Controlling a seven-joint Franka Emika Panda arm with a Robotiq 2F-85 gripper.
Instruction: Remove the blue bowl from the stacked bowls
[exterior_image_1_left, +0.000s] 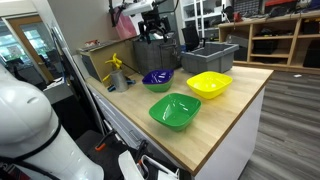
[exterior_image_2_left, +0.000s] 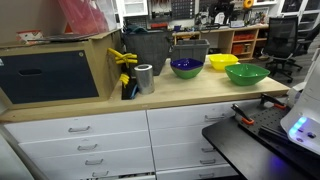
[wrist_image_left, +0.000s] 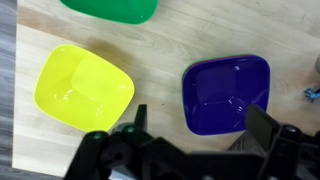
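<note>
The blue bowl (wrist_image_left: 227, 93) is glossy dark blue-violet and sits upright in another bowl on the wooden table top; it also shows in both exterior views (exterior_image_1_left: 157, 79) (exterior_image_2_left: 186, 67). A green bowl can be seen under the blue bowl. My gripper (wrist_image_left: 200, 125) is open and empty. It hangs well above the table, with the near edge of the blue bowl between its fingers in the wrist view. In an exterior view the gripper (exterior_image_1_left: 153, 35) is high above and behind the blue bowl.
A yellow bowl (wrist_image_left: 83, 88) (exterior_image_1_left: 209, 84) and a green bowl (wrist_image_left: 110, 8) (exterior_image_1_left: 174, 110) stand separately beside the blue one. A grey bin (exterior_image_1_left: 210, 55), yellow clamps (exterior_image_1_left: 118, 72) and a silver can (exterior_image_2_left: 145, 78) are at the back. The table edge (exterior_image_1_left: 235, 125) is near.
</note>
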